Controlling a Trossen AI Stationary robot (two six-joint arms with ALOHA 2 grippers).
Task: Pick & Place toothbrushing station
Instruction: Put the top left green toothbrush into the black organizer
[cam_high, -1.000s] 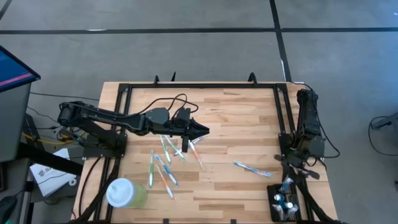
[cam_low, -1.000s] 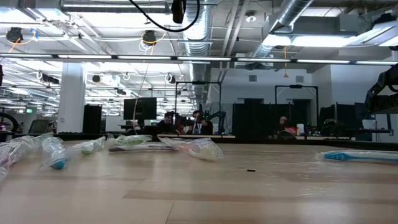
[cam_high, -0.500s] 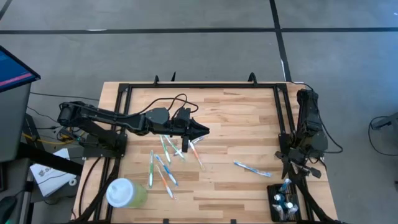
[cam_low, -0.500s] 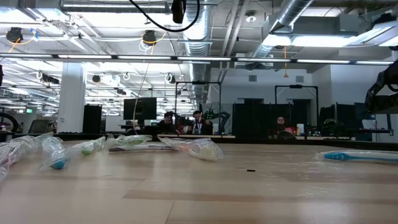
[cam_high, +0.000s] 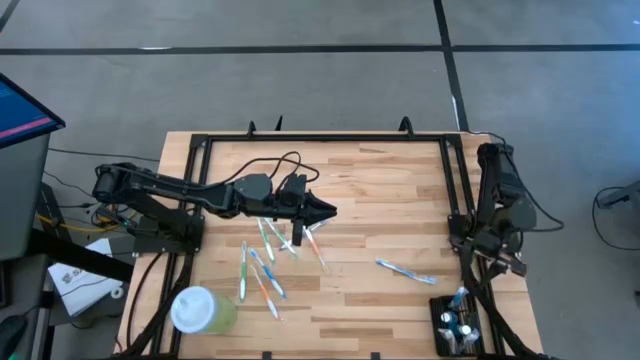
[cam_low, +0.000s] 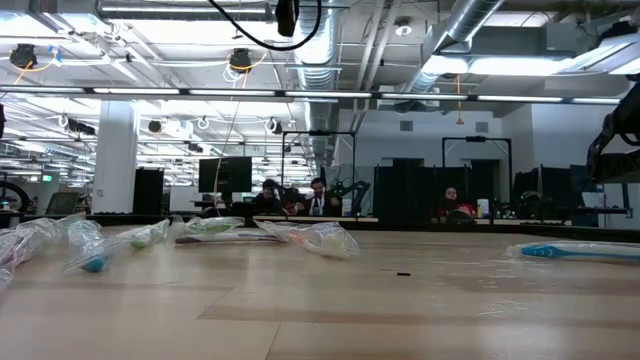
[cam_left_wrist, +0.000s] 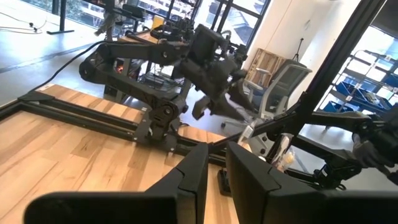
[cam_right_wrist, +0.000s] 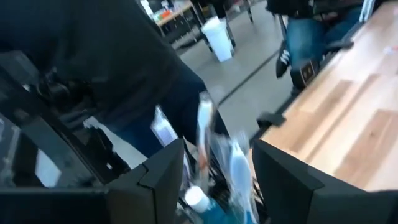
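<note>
Right jaws: we see the right gripper (cam_high: 497, 262) with its two dark fingers (cam_right_wrist: 163, 176) set well apart and nothing gripped; blurred toothbrush heads show in the gap between them in the right wrist view.
Left jaws: left gripper (cam_high: 325, 211) is nearly closed, only a narrow slit between the fingers (cam_left_wrist: 249, 180); we see nothing held.
Right gripper place: at the table's right edge, above the toothbrushing station (cam_high: 458, 323), apart from it.
Left gripper place: over mid-table, just beyond the scattered toothbrushes (cam_high: 262, 262).
Station: small black rectangular holder at the near right corner, upright toothbrushes and small items standing in it; its lower edge is cut off by the high view.
Hard to make out: right wrist view is smeared, so we cannot tell what the station's contents are there; in the low view the station is not seen, and the right arm shows only as a dark piece at the right edge.
Wrapped brushes: thin, clear crinkly wrap, green, blue and orange handles; one lone blue toothbrush (cam_high: 405, 270) lies between the pile and the station.
Cup: pale green cup with white lid (cam_high: 199, 310) at the near left corner.
Surface: light wood plank table (cam_high: 380, 190) with a black metal frame rail around it.
Room: grey floor, open office with pipes and ducts overhead, people seated at desks (cam_low: 318, 197) far behind.
</note>
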